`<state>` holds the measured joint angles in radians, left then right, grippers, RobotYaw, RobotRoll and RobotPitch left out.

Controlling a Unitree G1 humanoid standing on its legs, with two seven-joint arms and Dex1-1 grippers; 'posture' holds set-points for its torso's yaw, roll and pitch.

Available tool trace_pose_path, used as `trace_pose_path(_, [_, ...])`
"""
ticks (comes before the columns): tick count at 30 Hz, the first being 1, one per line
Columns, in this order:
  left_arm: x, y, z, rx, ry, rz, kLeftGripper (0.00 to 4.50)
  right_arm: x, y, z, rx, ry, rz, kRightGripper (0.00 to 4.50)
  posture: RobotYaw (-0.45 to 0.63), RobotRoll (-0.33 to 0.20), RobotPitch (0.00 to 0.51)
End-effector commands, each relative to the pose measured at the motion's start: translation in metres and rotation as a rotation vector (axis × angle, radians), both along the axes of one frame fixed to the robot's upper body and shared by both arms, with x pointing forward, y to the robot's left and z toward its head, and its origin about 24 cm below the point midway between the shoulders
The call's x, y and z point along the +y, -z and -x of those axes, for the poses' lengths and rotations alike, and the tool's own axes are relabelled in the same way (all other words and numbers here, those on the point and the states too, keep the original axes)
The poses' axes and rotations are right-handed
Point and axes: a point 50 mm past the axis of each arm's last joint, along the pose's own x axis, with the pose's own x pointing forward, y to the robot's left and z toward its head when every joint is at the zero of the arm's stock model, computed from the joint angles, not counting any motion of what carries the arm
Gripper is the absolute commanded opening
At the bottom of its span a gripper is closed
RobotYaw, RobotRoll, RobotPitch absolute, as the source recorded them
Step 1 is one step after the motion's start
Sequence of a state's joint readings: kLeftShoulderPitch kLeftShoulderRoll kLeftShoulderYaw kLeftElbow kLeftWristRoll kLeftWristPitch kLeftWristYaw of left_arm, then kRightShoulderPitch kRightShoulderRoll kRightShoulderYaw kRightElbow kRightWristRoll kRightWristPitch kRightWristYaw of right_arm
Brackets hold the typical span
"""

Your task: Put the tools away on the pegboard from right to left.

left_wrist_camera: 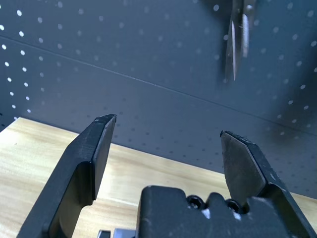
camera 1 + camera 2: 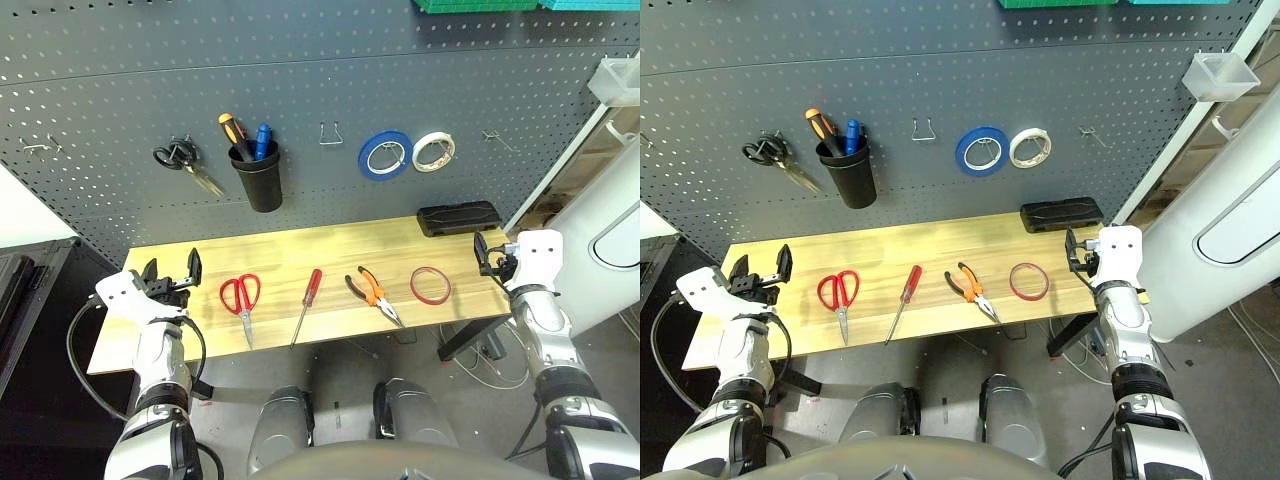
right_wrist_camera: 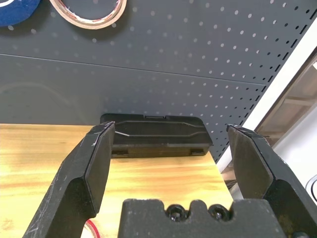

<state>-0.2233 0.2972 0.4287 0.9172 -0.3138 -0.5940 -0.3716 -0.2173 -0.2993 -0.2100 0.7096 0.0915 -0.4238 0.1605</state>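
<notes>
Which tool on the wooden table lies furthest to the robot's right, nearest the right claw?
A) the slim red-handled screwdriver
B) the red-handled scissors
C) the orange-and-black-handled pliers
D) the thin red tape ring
D: the thin red tape ring lies at the right end of the row on the light wooden table, closest to the open right claw, with the orange-and-black-handled pliers next to its left.

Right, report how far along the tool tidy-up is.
Nothing is put away yet. The red tape ring, pliers, red-handled screwdriver and red-handled scissors all lie on the table. Neither gripper holds anything: the left gripper and right gripper are open at the table's ends. All four remain for the pegboard, starting with the tape ring on the right.
</notes>
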Motion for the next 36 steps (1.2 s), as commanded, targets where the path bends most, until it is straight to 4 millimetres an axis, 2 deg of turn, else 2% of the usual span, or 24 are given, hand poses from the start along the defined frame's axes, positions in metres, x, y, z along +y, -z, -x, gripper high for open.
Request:
trace_pose_path(1, [0.0,0.003,0.001,0.034,0.008,0.001,4.44,0.002,0.001,0.003,-0.01,0.009,-0.017,4.5,-0.05,0.0,0.038])
trace_pose_path(7, [-0.005,0.005,-0.003,0.048,0.048,0.009,4.44,0.009,-0.006,0.0,-0.044,-0.035,-0.029,4.5,-0.07,0.0,0.046])
trace_pose_path(12, [-0.001,-0.003,-0.006,0.057,0.168,-0.036,4.44,0.01,-0.009,-0.004,0.025,-0.028,-0.017,4.5,-0.08,0.0,0.059])
trace_pose_path(15, [-0.001,-0.013,-0.011,0.058,0.307,-0.061,4.44,0.008,-0.008,-0.006,0.142,0.038,0.076,4.5,-0.1,0.0,0.072])
trace_pose_path(19, [-0.006,-0.026,-0.016,0.079,0.516,-0.089,4.44,0.018,-0.019,-0.009,0.188,-0.05,0.066,4.5,-0.1,0.0,0.088])
trace_pose_path(22, [-0.013,-0.036,-0.018,0.097,0.66,-0.083,4.44,0.024,-0.023,-0.011,0.229,-0.08,0.068,4.5,-0.11,0.0,0.109])
trace_pose_path(24, [-0.019,-0.043,-0.018,0.108,0.739,-0.073,4.44,0.027,-0.02,-0.013,0.323,-0.108,0.059,4.5,-0.12,0.0,0.117])
trace_pose_path(28, [-0.039,-0.054,-0.014,0.165,0.936,-0.137,4.44,0.032,-0.023,-0.015,0.37,-0.102,0.078,4.5,-0.14,0.0,0.14])
trace_pose_path(32, [-0.054,-0.064,-0.008,0.204,1.054,-0.165,4.44,0.041,-0.02,-0.017,0.45,-0.127,0.076,4.5,-0.14,0.0,0.168])
trace_pose_path(36, [-0.069,-0.079,-0.005,0.221,1.139,-0.187,4.44,0.053,-0.018,-0.022,0.523,-0.138,0.001,4.5,-0.13,0.0,0.195])
